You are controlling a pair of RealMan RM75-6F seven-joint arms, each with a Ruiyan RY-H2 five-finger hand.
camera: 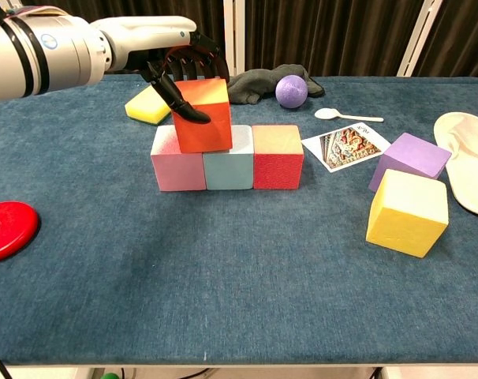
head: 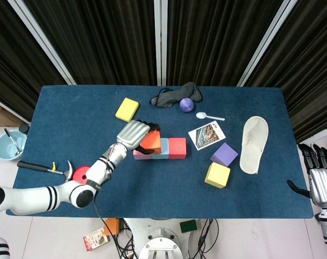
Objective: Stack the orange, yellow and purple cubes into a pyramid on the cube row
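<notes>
An orange cube (camera: 203,118) (head: 151,140) sits on top of the cube row, over the seam of the pink cube (camera: 177,163) and the light blue cube (camera: 228,163); a red cube (camera: 278,158) ends the row. My left hand (camera: 180,73) (head: 132,133) grips the orange cube from the left, thumb on its front face. The yellow cube (camera: 407,212) (head: 217,175) and the purple cube (camera: 410,159) (head: 224,155) rest on the table to the right. My right hand (head: 321,181) hangs off the table's right edge, fingers apart, holding nothing.
A picture card (camera: 347,146), white spoon (camera: 343,115), purple ball (camera: 291,91), dark cloth (camera: 261,83) and yellow sponge (camera: 149,105) lie behind the row. A white slipper (camera: 468,157) lies far right, a red disc (camera: 6,229) far left. A hammer (head: 42,168) lies at the left edge.
</notes>
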